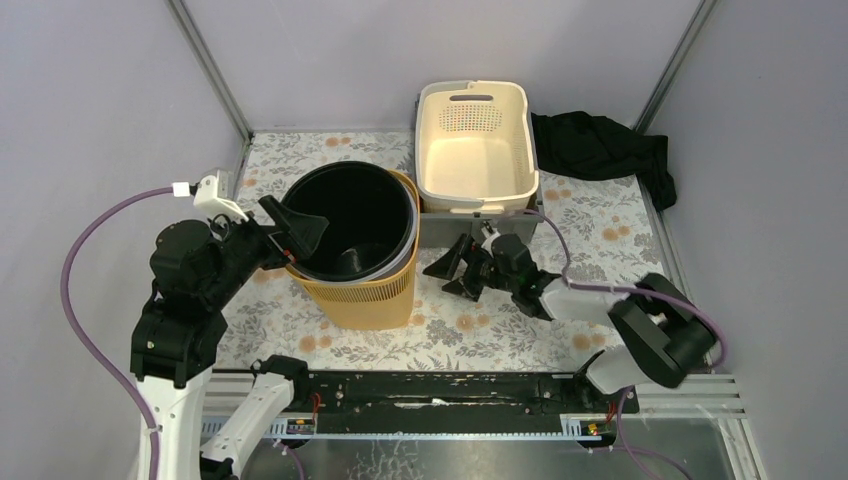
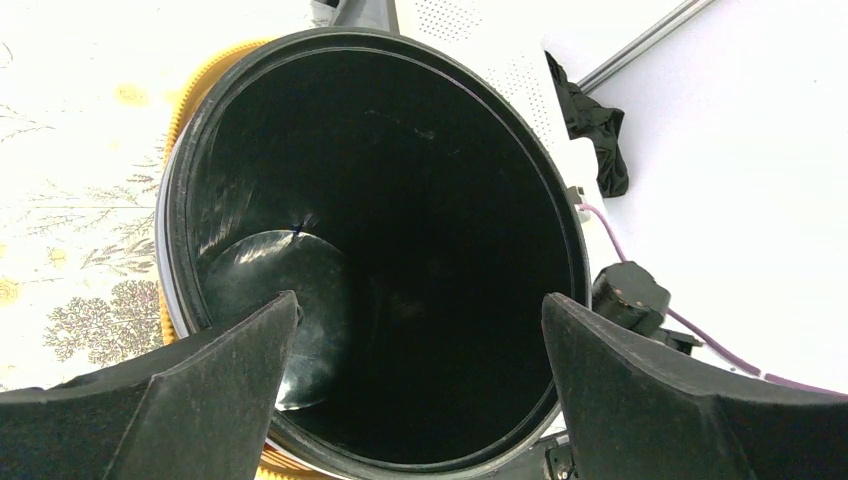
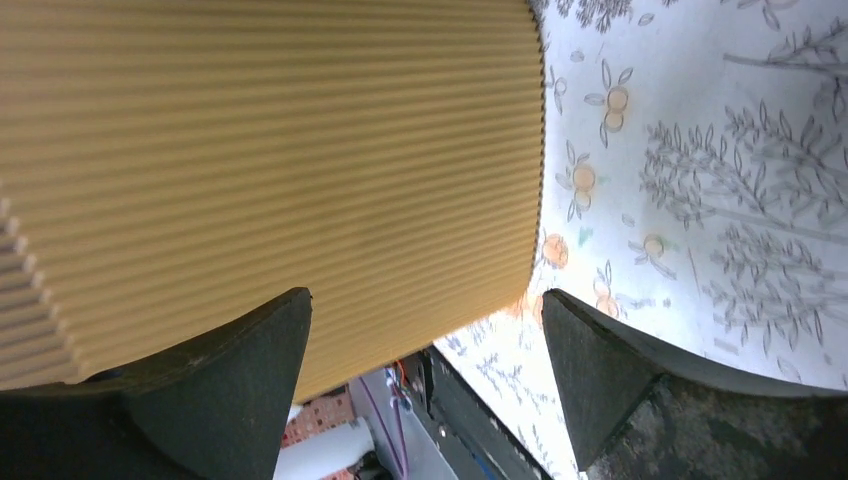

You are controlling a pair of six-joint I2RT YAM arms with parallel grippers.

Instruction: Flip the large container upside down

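From above, the large container (image 1: pixel 365 290), a yellow ribbed tub with a black inner liner (image 1: pixel 345 200) nested in it, stands upright on the floral counter (image 1: pixel 480 330), left of centre, its mouth facing up and its long axis vertical. The left claw (image 1: pixel 298 235) sits at the container's left rim with its fingers spread and nothing held. The right claw (image 1: pixel 450 275) hangs low on the right side of the tub, also released, a short gap away from the wall. A cream basket (image 1: pixel 422 150) stands at the far edge just beyond the tub, with a black cloth (image 1: pixel 600 145) to its right. The left wrist view looks at a slant into the dark liner. Its two fingers (image 2: pixel 220 380) are set wide at the near rim, one seeming to overlap the inside, though whether either touches the rim cannot be told. The right wrist view is filled with the yellow ribbed wall, which lies dead ahead of the parted fingers (image 3: pixel 230 380) and apart from them, with the counter showing to the right. The left arm looks nearer to a hold, being already at the lip. Tipping the tub over likely turns on that rim, with the right claw placed to steady or push the wall.
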